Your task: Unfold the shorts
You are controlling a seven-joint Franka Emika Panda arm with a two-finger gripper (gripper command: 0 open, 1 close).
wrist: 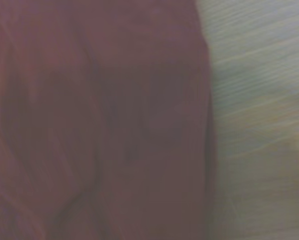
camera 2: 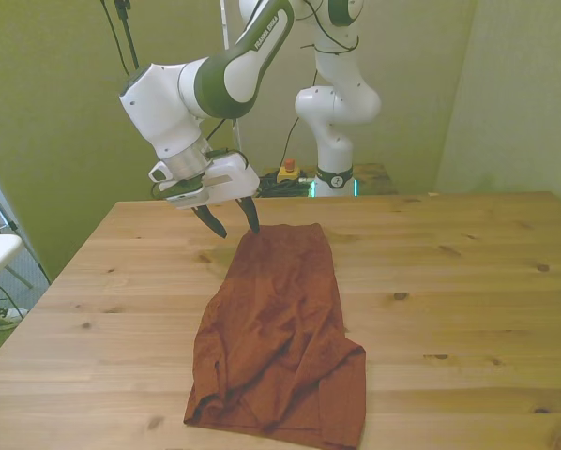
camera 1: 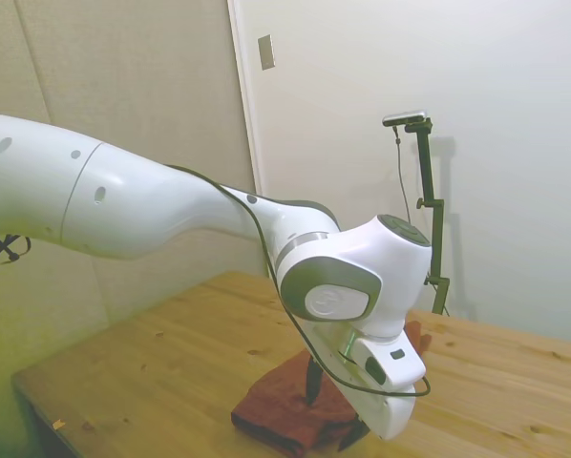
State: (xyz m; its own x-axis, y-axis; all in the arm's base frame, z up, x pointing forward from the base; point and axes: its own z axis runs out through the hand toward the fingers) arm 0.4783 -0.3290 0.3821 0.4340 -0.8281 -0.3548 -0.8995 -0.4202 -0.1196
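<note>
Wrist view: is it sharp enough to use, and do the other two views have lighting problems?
Wrist view: blurred, only the rust-red shorts beside the wooden table readable. Side view: washed out, arm overexposed. Front view: sharp, greenish cast.

You have the rust-red shorts (camera 2: 280,337) lying folded lengthwise on the wooden table (camera 2: 468,281), a long strip running from the far middle toward the near edge, where it widens and wrinkles. Your gripper (camera 2: 232,223) sits at the strip's far corner on the front view's left, its dark fingers (camera 2: 250,214) spread apart; one tip is at the cloth's edge (whether it touches, you cannot tell), the other over bare wood.
</note>
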